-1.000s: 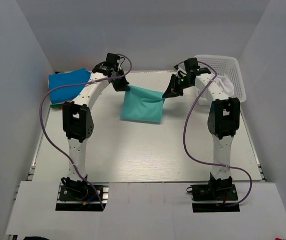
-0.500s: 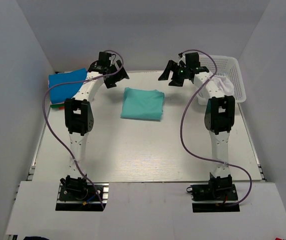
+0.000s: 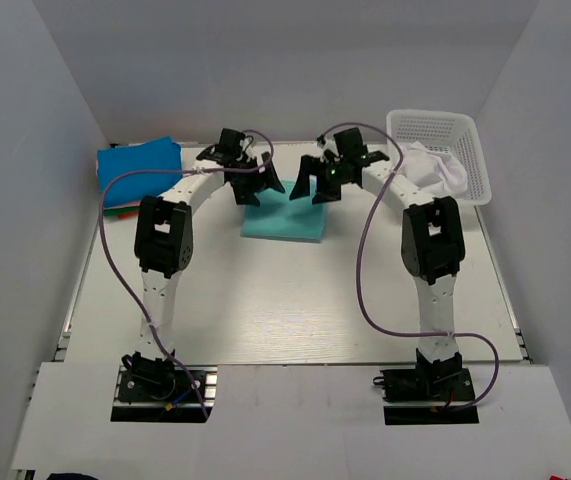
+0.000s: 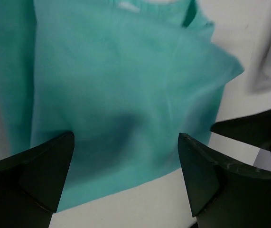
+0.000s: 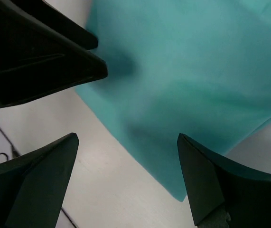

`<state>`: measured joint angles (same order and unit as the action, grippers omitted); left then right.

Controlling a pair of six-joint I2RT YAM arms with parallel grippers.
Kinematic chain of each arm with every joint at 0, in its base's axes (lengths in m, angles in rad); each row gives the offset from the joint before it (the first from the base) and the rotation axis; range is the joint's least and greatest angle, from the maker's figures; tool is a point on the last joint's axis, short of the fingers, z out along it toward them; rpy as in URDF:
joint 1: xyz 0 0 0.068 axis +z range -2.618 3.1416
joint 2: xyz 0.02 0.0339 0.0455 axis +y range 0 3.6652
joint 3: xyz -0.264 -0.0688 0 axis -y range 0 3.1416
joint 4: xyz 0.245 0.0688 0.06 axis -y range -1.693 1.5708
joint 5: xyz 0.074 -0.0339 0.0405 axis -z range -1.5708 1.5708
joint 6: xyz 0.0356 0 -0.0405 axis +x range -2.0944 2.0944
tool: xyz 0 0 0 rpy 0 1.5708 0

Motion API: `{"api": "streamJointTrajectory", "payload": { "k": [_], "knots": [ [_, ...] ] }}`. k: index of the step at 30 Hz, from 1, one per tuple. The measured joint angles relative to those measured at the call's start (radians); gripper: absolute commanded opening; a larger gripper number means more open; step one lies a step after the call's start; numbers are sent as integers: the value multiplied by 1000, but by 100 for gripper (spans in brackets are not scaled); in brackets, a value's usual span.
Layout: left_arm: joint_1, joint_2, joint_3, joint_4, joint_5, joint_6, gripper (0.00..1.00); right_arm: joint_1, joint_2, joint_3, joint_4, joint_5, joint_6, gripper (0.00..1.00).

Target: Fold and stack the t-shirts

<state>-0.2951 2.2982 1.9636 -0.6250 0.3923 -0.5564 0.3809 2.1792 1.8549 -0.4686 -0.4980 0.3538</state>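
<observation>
A folded teal-green t-shirt (image 3: 285, 220) lies flat at the table's back middle. Both grippers hover over its far edge, close together and empty. My left gripper (image 3: 260, 190) is open; in its wrist view the teal cloth (image 4: 126, 85) fills the space beyond its fingers (image 4: 35, 175). My right gripper (image 3: 315, 192) is open too, above the shirt's edge (image 5: 197, 71), with the left gripper (image 5: 31, 57) showing beside it. A bright blue t-shirt (image 3: 137, 168) tops a stack at the far left. A white t-shirt (image 3: 437, 166) lies in the basket.
The white mesh basket (image 3: 435, 125) stands at the back right corner. A sliver of red-pink cloth (image 3: 113, 209) shows under the blue shirt. Purple cables loop from both arms. Grey walls close in the table on three sides.
Both grippers opened and let go of the teal-green shirt, which dropped flat and folded onto the table. They rose apart, then came in toward each other over its far edge.
</observation>
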Motion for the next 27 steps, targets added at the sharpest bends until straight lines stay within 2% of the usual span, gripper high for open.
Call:
{"api": "streamJointTrajectory", "payload": {
  "k": [6,12,15,18,21,23,27],
  "knots": [
    [-27,-47,-182,17,79,-5,100,40,-9,-223,11,12,-89,90],
    [-50,-229,-423,-89,72,23,100,86,-168,-395,-62,80,-214,90],
    [-63,-333,-469,-182,41,39,100,117,-260,-459,-148,109,-254,90],
    [-76,-427,-454,-202,-3,51,100,133,-357,-466,-180,121,-265,90],
    [-73,-453,-385,-196,-42,59,100,124,-449,-458,-148,153,-253,90],
    [-71,-418,-302,-185,-64,68,100,116,-468,-425,-129,196,-227,90],
    [-68,-247,-55,-167,-90,109,95,91,-434,-362,-105,303,-145,90]
  ]
}}
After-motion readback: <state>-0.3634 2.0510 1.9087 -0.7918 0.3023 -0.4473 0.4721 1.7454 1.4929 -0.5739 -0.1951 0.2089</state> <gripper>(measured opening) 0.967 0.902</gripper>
